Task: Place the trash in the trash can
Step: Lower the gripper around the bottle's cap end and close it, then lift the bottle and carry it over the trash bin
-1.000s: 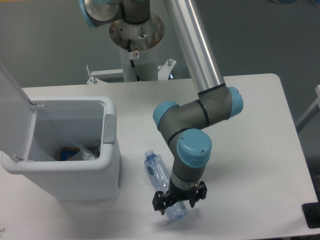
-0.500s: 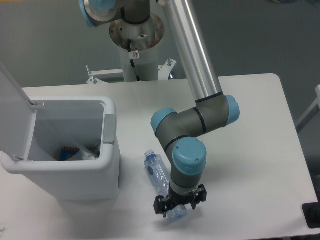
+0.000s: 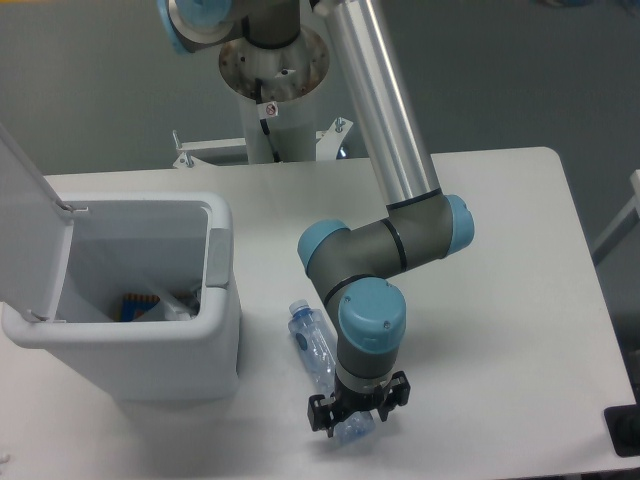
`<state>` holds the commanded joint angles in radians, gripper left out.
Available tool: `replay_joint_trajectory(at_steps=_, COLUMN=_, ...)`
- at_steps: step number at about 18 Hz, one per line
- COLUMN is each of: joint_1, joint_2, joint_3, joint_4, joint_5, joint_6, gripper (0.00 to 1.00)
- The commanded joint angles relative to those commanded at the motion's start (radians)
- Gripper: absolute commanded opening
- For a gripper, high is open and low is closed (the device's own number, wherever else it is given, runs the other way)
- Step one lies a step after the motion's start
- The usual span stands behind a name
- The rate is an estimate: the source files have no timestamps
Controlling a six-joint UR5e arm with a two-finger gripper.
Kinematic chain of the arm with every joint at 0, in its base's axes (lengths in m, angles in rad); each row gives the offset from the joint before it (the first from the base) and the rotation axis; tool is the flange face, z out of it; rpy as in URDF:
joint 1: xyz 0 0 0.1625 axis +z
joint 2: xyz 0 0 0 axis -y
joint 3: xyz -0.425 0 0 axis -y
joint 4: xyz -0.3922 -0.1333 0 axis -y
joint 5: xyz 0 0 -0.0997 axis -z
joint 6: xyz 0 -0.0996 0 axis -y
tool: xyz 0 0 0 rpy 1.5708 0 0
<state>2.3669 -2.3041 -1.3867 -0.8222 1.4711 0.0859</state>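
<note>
- My two black fingers (image 3: 322, 415) stand on either side of the lower end of the clear bluish plastic bottle with a blue cap (image 3: 318, 350), and my gripper (image 3: 357, 407) is down low over it; whether the fingers are pressing on the bottle or only straddling it I cannot tell from this view.
- The white table with rounded corners (image 3: 520, 300) carries everything here.
- The large boxy white plastic trash can (image 3: 140, 330) sits on the table's left part with its flat hinged lid (image 3: 25, 220) swung up and back. Something blue and orange lies inside it, along with a pale item I cannot make out.
- My grey arm with blue joint caps (image 3: 375, 260) reaches down from the upper middle. Since a second ago its elbow and wrist have shifted a little left and lower, and the gripper has come down with them.
- The bottle lies on its side on the table, just right of the trash can and apart from it, cap end pointing up and left. It lies where it lay a second ago.
</note>
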Motion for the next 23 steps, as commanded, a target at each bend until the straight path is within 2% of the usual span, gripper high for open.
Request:
replay_joint_trajectory(at_steps=8, joint_1=-0.003, joint_2=0.002, joint_3=0.0, joint_4=0.0, joint_5=0.003, joint_6=0.003, gripper=0.48)
replay_joint_trajectory(at_steps=13, joint_1=-0.003, joint_2=0.008, joint_3=0.001, joint_4=0.0, joint_5=0.029, joint_6=0.011, gripper=0.48)
replay_joint_trajectory(at_steps=16, joint_1=-0.003, joint_2=0.023, joint_3=0.023, joint_4=-0.002, joint_5=0.073, joint_6=0.031, gripper=0.48)
replay_joint_trajectory(at_steps=20, joint_1=0.024, joint_2=0.058, joint_3=0.051, joint_4=-0.002, joint_5=0.066, joint_6=0.066, gripper=0.47)
replay_joint_trajectory(at_steps=23, joint_1=0.054, joint_2=0.098, joint_3=0.074, joint_4=0.0, joint_5=-0.004, joint_6=0.064, gripper=0.47)
